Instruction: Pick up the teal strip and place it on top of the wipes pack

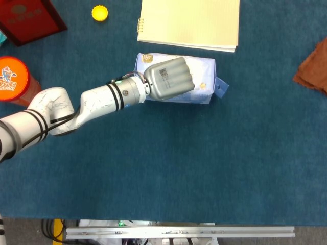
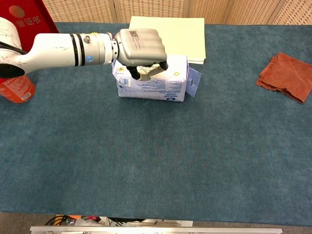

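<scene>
The white and lilac wipes pack (image 1: 203,86) (image 2: 161,90) lies on the blue table, just in front of the notepad. My left hand (image 1: 168,79) (image 2: 141,46) hovers over the pack's top, palm down, with its fingers curled under. In the chest view a small pale sliver, the teal strip (image 2: 147,73), shows pinched between the curled fingers, just above the pack's top face. Most of the strip is hidden by the hand, and the head view shows none of it. My right hand is in neither view.
A cream spiral notepad (image 1: 189,23) (image 2: 168,29) lies behind the pack. At the far left stand an orange can (image 1: 13,79) (image 2: 14,85) and a red box (image 1: 28,18), with a yellow cap (image 1: 99,13) nearby. A brown cloth (image 1: 314,64) (image 2: 285,75) lies at the right edge.
</scene>
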You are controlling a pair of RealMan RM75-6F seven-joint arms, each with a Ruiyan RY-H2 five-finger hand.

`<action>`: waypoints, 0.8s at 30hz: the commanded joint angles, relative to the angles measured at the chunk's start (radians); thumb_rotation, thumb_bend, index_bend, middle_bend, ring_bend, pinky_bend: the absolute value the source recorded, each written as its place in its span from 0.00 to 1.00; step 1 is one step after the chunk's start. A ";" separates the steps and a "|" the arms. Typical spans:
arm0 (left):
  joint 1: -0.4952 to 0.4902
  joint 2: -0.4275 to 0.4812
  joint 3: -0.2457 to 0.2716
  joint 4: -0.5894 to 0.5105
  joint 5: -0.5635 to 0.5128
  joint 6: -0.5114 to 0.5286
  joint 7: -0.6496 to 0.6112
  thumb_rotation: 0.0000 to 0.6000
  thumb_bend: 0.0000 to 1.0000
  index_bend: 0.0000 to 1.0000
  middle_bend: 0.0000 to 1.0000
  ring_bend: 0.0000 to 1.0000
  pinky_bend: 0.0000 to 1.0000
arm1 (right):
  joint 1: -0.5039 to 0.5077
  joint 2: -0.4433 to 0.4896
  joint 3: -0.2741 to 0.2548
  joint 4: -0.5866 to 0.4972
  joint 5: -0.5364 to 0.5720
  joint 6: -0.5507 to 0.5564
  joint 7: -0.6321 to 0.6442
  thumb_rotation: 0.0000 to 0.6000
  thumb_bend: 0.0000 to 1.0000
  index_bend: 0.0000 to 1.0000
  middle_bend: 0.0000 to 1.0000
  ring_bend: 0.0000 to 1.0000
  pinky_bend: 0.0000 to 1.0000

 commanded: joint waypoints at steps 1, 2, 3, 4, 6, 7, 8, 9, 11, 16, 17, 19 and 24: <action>-0.004 -0.006 -0.001 0.005 -0.009 -0.003 -0.001 1.00 0.37 0.59 1.00 0.96 0.90 | -0.002 0.001 0.000 0.001 0.002 0.002 0.001 1.00 0.26 0.30 0.37 0.36 0.35; -0.005 -0.007 -0.002 0.007 -0.012 -0.005 0.000 1.00 0.37 0.59 1.00 0.96 0.90 | -0.003 0.001 0.000 0.001 0.002 0.004 0.002 1.00 0.26 0.30 0.37 0.36 0.35; -0.006 -0.008 -0.001 0.010 -0.015 -0.008 0.003 1.00 0.37 0.58 1.00 0.96 0.90 | -0.004 0.002 0.000 0.001 0.002 0.005 0.002 1.00 0.26 0.30 0.37 0.37 0.35; -0.007 -0.008 -0.002 0.013 -0.020 -0.014 0.007 1.00 0.37 0.58 1.00 0.96 0.90 | -0.005 0.003 0.000 0.001 0.002 0.006 0.003 1.00 0.26 0.30 0.37 0.37 0.35; -0.008 -0.008 -0.002 0.013 -0.030 -0.022 0.008 1.00 0.37 0.58 1.00 0.95 0.90 | -0.007 0.003 0.000 0.001 0.002 0.008 0.004 1.00 0.26 0.30 0.37 0.37 0.35; -0.008 -0.008 -0.002 0.013 -0.035 -0.024 0.009 1.00 0.37 0.57 1.00 0.95 0.90 | -0.008 0.003 0.000 0.001 0.002 0.009 0.005 1.00 0.26 0.30 0.37 0.37 0.35; -0.008 -0.007 -0.002 0.012 -0.039 -0.026 0.012 1.00 0.37 0.56 1.00 0.95 0.90 | -0.009 0.004 -0.001 0.002 0.002 0.010 0.007 1.00 0.26 0.30 0.37 0.37 0.35; -0.008 -0.006 -0.002 0.012 -0.042 -0.027 0.013 1.00 0.37 0.55 1.00 0.95 0.90 | -0.010 0.004 -0.001 0.003 0.002 0.010 0.008 1.00 0.26 0.30 0.37 0.37 0.35; -0.008 -0.001 -0.002 0.007 -0.048 -0.030 0.019 1.00 0.37 0.54 1.00 0.95 0.90 | -0.011 0.004 -0.001 0.004 0.001 0.011 0.010 1.00 0.26 0.30 0.37 0.37 0.35; -0.008 0.010 -0.001 -0.008 -0.063 -0.040 0.036 1.00 0.37 0.52 1.00 0.95 0.90 | -0.012 0.004 -0.001 0.005 -0.001 0.014 0.014 1.00 0.26 0.30 0.37 0.37 0.35; -0.008 0.011 -0.002 -0.011 -0.066 -0.041 0.038 1.00 0.37 0.52 1.00 0.95 0.90 | -0.013 0.004 -0.001 0.006 -0.001 0.015 0.015 1.00 0.26 0.30 0.37 0.37 0.35; -0.007 0.015 -0.003 -0.017 -0.072 -0.042 0.043 1.00 0.37 0.51 1.00 0.95 0.90 | -0.014 0.004 -0.001 0.006 -0.001 0.015 0.017 1.00 0.26 0.30 0.37 0.38 0.35; -0.007 0.023 0.001 -0.033 -0.081 -0.052 0.057 1.00 0.37 0.50 1.00 0.95 0.90 | -0.016 0.004 -0.001 0.009 -0.001 0.018 0.020 1.00 0.26 0.30 0.37 0.38 0.35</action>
